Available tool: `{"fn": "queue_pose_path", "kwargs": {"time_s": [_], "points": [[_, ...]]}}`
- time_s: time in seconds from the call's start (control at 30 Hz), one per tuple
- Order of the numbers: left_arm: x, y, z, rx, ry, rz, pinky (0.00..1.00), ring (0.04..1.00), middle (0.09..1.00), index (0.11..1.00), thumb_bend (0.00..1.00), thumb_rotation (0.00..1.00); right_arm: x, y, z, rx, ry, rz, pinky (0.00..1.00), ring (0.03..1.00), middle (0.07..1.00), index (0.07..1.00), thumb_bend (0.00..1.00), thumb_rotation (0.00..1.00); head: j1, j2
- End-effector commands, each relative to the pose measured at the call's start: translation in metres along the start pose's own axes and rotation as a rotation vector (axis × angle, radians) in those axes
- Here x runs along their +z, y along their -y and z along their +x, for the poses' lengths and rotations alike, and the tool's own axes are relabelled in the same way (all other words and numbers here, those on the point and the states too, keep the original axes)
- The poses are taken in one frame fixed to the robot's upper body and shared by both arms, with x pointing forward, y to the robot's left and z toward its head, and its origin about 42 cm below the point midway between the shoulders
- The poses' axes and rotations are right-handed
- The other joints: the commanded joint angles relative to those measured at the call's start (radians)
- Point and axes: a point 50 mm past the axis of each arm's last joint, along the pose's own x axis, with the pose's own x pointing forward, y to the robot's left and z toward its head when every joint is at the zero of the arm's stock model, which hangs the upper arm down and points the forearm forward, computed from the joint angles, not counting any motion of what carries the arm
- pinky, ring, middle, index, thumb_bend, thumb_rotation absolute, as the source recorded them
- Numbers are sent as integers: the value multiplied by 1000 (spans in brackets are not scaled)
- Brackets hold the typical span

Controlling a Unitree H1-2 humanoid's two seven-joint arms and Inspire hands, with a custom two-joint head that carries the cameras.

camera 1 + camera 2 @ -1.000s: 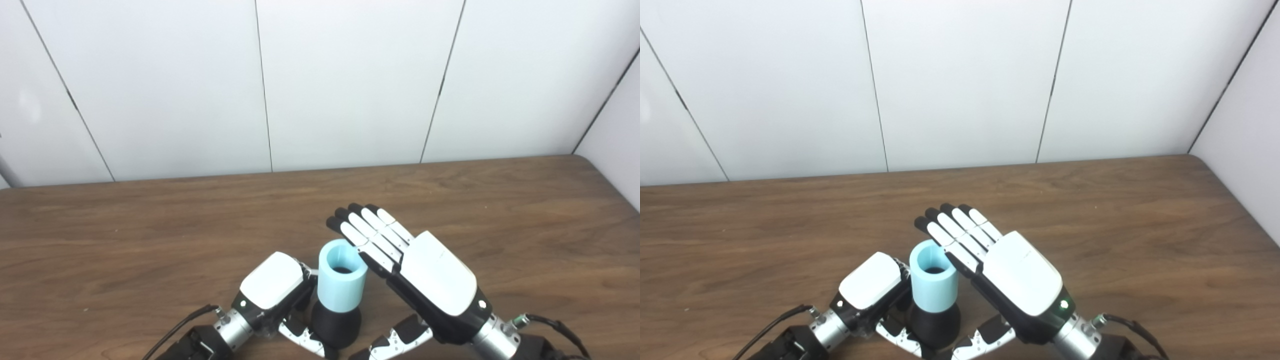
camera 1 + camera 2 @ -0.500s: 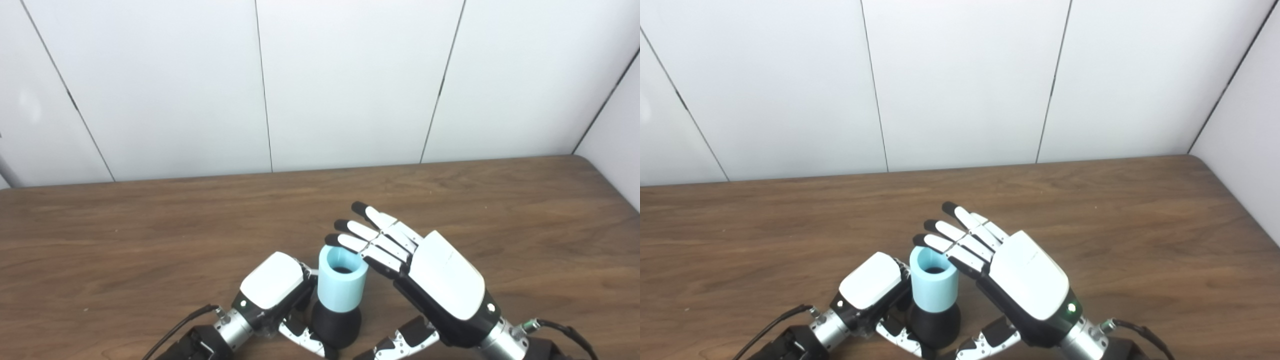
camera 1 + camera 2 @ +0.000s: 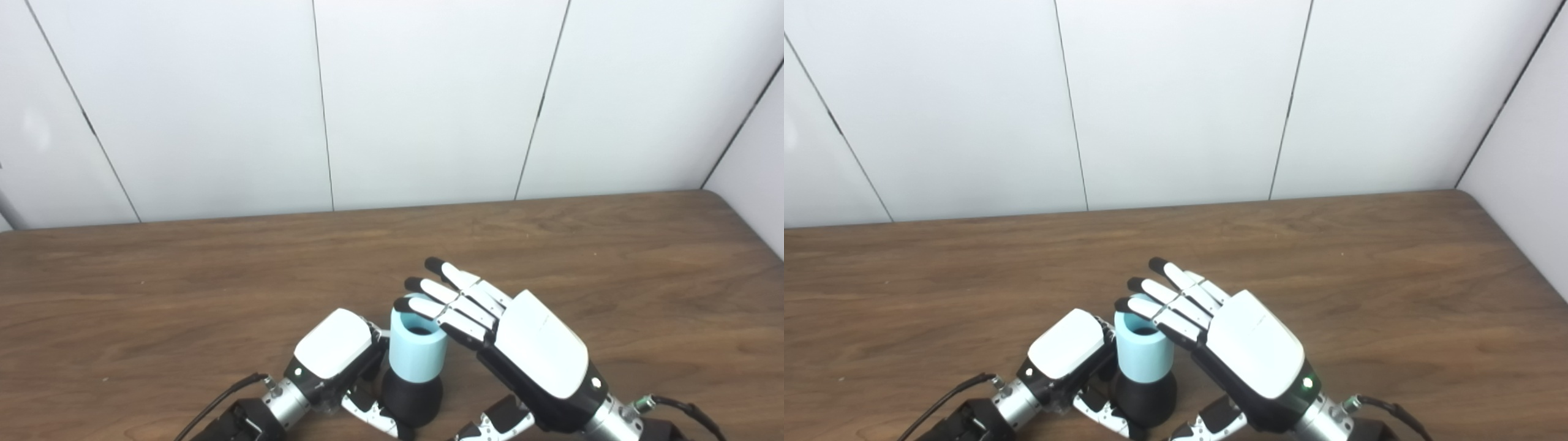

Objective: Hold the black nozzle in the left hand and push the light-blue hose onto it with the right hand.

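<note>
White wall panels stand behind the brown wooden table [image 3: 184,282], and we work at its near edge. Our left hand [image 3: 334,352] is wrapped around the black nozzle [image 3: 411,401], which stands upright with the light-blue hose [image 3: 418,346] already sitting on top of it. Our right hand [image 3: 520,346] holds nothing; its fingers [image 3: 429,306] are spread flat, tips over the hose's open rim. To seat the hose well, we judge we should press straight down along the nozzle's axis while the left hand braces. Compared with a second ago, our right fingers have fanned apart and dropped lower, onto the rim; hose and nozzle have not moved.
</note>
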Motion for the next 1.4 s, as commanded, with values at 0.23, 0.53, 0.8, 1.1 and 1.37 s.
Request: {"fn": "queue_pose_path", "kwargs": {"time_s": [0.23,0.53,0.8,1.1,1.37], "points": [[5,32,-16,-161,-19,9,178,237,401,485,517,0,5,-2,-3,80,10,-8,908,996,882,839,1000,693,2,3],[3,30,-17,-162,-29,9,161,223,460,480,523,0,6,-11,-11,184,-16,-34,849,945,853,800,1000,679,1,6],[0,26,-18,-157,-40,6,168,233,392,486,516,0,3,-19,-20,254,-68,-40,856,959,892,832,981,707,1,7],[0,27,-19,-162,-41,0,160,226,382,486,515,0,-1,-25,-26,285,-112,-73,934,1000,946,886,936,748,2,8],[1,27,-21,-166,-43,-3,148,214,471,478,525,0,-3,-30,-30,330,-141,-112,977,1000,980,913,882,808,0,11]]}}
